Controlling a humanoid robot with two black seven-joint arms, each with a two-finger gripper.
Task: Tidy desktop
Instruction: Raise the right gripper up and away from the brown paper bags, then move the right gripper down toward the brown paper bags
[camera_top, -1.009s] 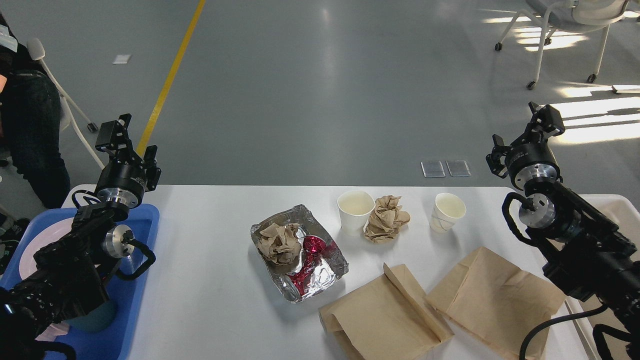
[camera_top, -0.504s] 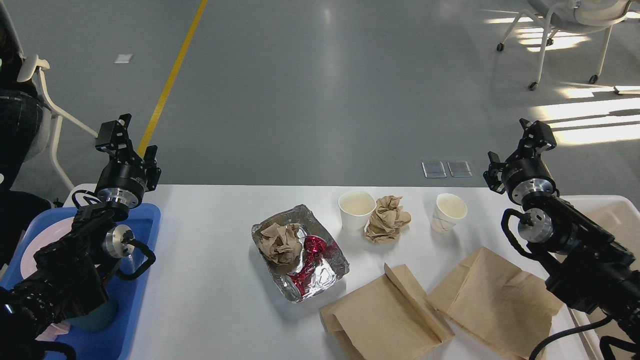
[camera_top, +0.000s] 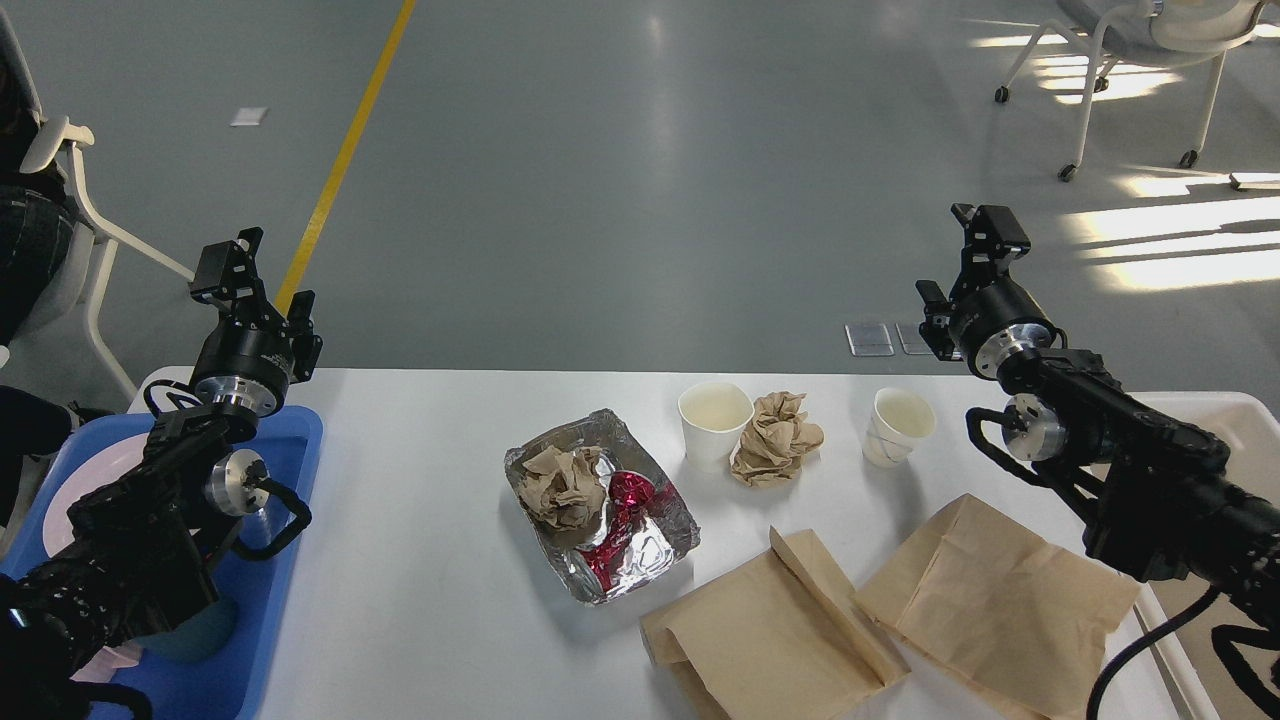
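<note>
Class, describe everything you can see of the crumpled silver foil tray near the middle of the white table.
The crumpled silver foil tray is a shallow, roughly rectangular container of shiny, wrinkled foil with bent, uneven walls. It sits open and skewed on the white desktop, left of the two paper cups. Inside lie a brown crumpled paper ball and a shiny red wrapper. Neither gripper touches it.

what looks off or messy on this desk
The right paper cup leans askew and looks dented. A crumpled brown paper wad lies loose on the desktop, and another sits in the crinkled foil tray.

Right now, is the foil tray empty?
No. The foil tray holds a crumpled brown paper ball and a shiny red wrapper.
</note>
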